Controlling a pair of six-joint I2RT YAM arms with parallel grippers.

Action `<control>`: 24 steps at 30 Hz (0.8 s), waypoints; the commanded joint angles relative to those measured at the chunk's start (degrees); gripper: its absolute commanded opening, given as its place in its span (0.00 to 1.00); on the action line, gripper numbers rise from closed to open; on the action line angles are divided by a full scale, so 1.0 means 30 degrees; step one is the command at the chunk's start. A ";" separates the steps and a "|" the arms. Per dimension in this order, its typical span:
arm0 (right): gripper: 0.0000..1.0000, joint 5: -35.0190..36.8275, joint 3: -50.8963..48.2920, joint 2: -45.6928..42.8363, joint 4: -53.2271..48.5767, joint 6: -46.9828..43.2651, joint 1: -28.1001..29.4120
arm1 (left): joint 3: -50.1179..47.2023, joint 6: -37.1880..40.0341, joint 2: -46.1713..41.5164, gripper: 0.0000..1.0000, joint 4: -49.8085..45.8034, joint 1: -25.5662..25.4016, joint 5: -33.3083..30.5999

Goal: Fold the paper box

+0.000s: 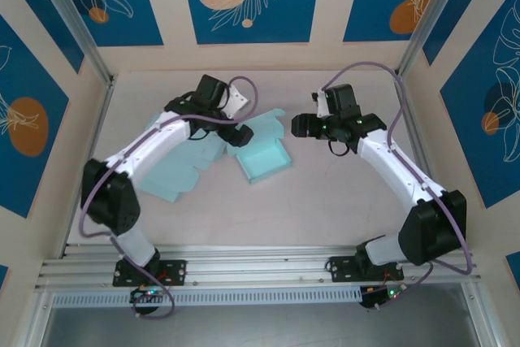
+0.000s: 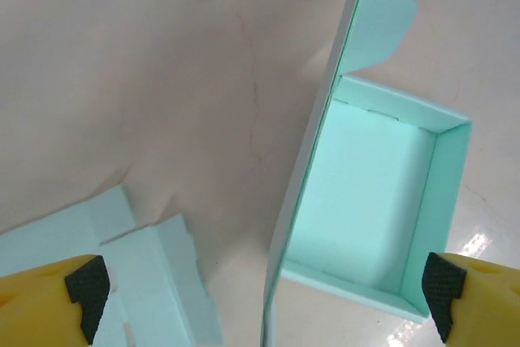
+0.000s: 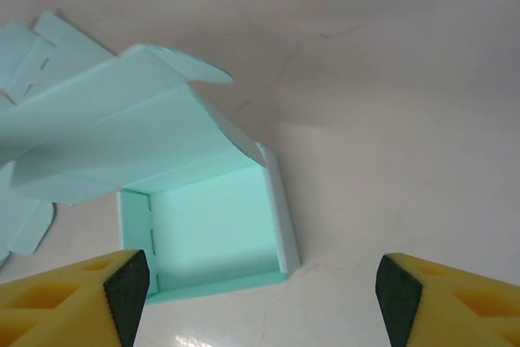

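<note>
The teal paper box (image 1: 265,162) sits mid-table with its walls folded up into a tray and its lid (image 1: 264,123) raised at the far side. My left gripper (image 1: 238,136) hovers at the box's left. In the left wrist view it (image 2: 264,292) is open wide, and the lid (image 2: 318,144) stands edge-on between the fingers, touching neither, with the tray (image 2: 370,201) to its right. My right gripper (image 1: 302,125) is off the box's far right corner. In the right wrist view it (image 3: 262,290) is open and empty above the tray (image 3: 211,229), over which the lid (image 3: 122,136) leans.
Several flat teal box blanks (image 1: 175,172) lie spread under the left arm, and they (image 2: 122,270) reach close to the box's left side. Bare pinkish table (image 1: 341,193) lies to the right and in front of the box. Walls close the table in.
</note>
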 commanded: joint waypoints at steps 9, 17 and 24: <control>0.69 -0.3062 0.3476 0.4702 0.0689 -0.3106 -0.0316 | -0.9802 -0.7508 -0.6498 0.84 0.8186 -0.0136 -0.1317; 0.68 -0.3179 0.4210 0.6549 0.0817 -0.3583 0.0497 | -0.9931 -0.7200 -0.4345 0.77 1.0392 -0.0386 -0.1406; 0.63 -0.2970 0.5034 0.7991 0.0782 -0.3497 0.0934 | -0.9181 -0.6971 -0.3076 0.56 1.0069 -0.0465 -0.1471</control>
